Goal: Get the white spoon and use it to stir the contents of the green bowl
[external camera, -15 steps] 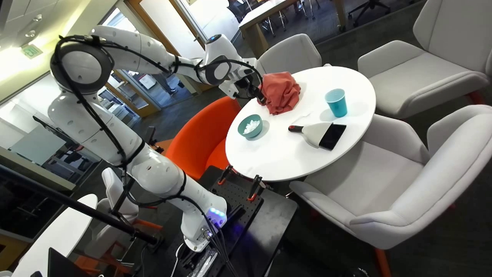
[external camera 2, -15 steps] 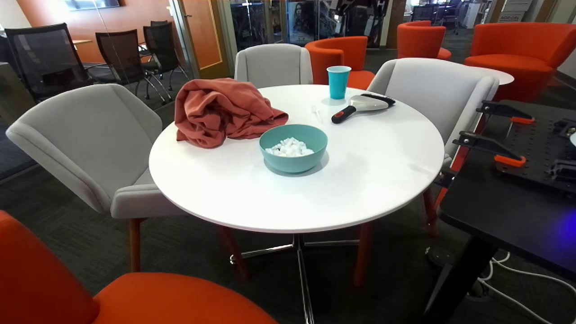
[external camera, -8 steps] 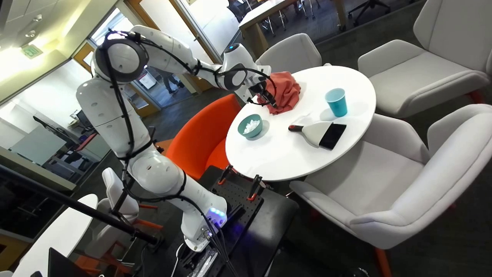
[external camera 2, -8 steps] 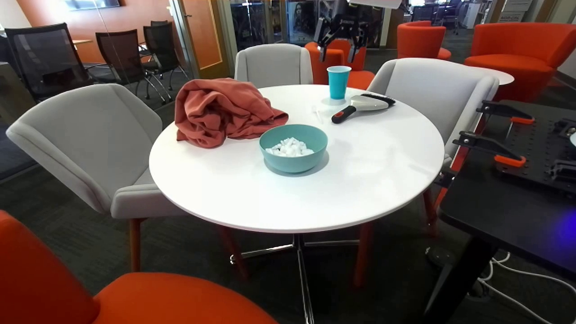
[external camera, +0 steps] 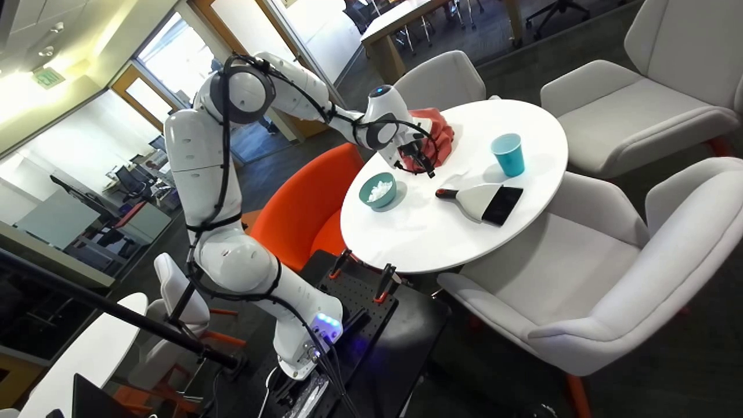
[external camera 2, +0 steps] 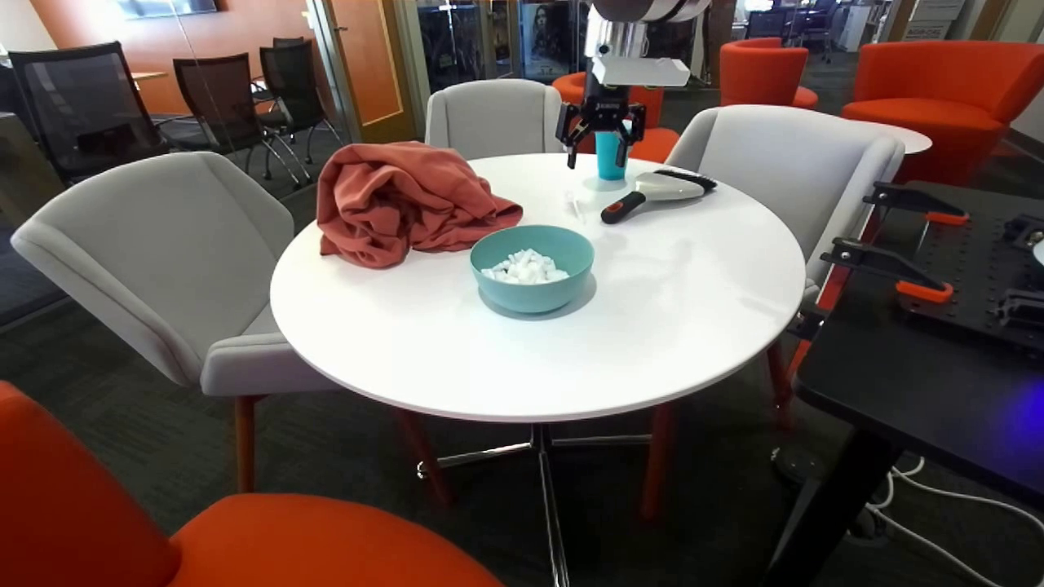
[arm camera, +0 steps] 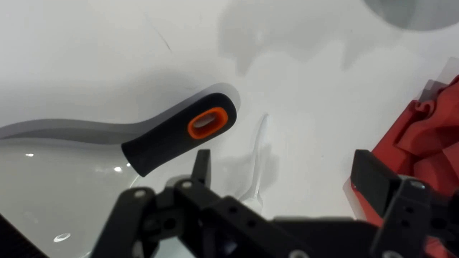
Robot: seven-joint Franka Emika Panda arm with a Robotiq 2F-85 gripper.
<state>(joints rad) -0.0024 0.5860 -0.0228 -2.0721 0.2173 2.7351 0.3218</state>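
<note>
**The hand [external camera 2: 596,161], spread wide, above the white spoon [arm camera: 256,165]**

The two fingers [arm camera: 202,165] of the hand stand far apart, above the white worktop [external camera 2: 538,367]. In the wrist view the spoon lies on the worktop, seen in the gap between them. Its thin handle points away from the hand, and its scoop end runs in under the hand's near parts, which hide some of it.

The green bowl [external camera 2: 530,300] stands upright on the worktop, off to one side of the hand and apart from the fingers in both exterior views. White pieces [external camera 2: 526,267] lie heaped inside it. A blue cup [external camera: 509,157] stands upright on the opposite side of the hand from the bowl; in an exterior view it shows behind the hand, between the fingers.

On one flank of the hand is a crumpled red cloth [external camera 2: 391,204], which the wrist view shows partly behind one finger. On the other flank lies a brush [external camera 2: 669,187] with a pale head; its black grip [arm camera: 168,145], with an orange-lined hole, is near the other finger and just beside the spoon.

Farther from the hand, around the worktop, are grey chairs [external camera 2: 494,122] and an orange chair [external camera: 307,197].
</note>
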